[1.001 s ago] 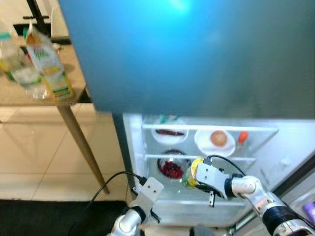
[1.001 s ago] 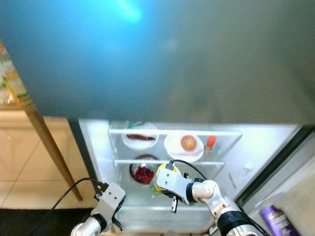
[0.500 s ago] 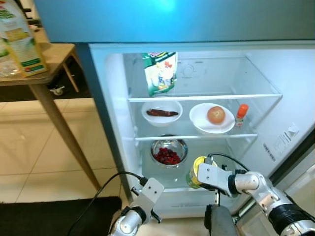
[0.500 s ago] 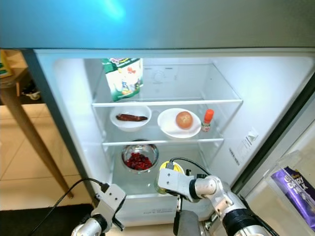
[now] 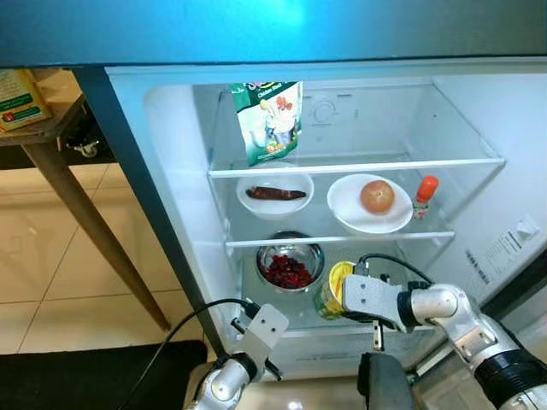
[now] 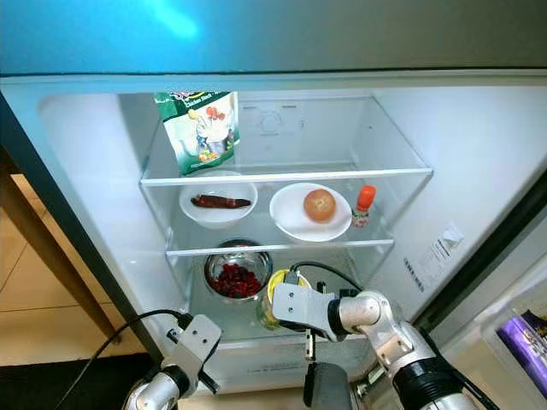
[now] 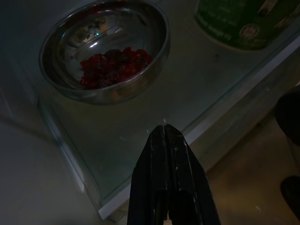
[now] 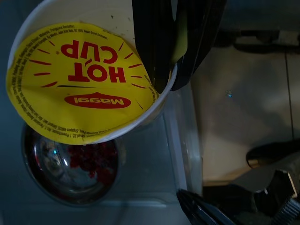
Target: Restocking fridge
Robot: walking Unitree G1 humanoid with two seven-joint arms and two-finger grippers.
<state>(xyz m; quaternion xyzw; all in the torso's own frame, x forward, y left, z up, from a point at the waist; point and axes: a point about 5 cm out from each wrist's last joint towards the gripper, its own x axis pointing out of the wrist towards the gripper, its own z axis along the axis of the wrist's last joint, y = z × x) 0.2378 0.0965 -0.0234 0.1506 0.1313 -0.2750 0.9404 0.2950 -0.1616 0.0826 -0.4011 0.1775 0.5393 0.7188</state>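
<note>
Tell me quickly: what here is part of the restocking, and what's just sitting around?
In the job:
noodle cup, pinched at its rim by the right gripper
fridge shelf

Just sitting:
berry bowl
sausage bowl
onion plate
green pouch
left gripper, idle

The noodle cup has a yellow lid with red lettering and red rays, a white rim and green sides; the steel bowl, at nine o'clock of it, holds dark red berries; the pouch is green and white; two white dishes carry a brown sausage and an orange-tan onion; the small bottle has an orange cap; the right gripper has black fingers.
</note>
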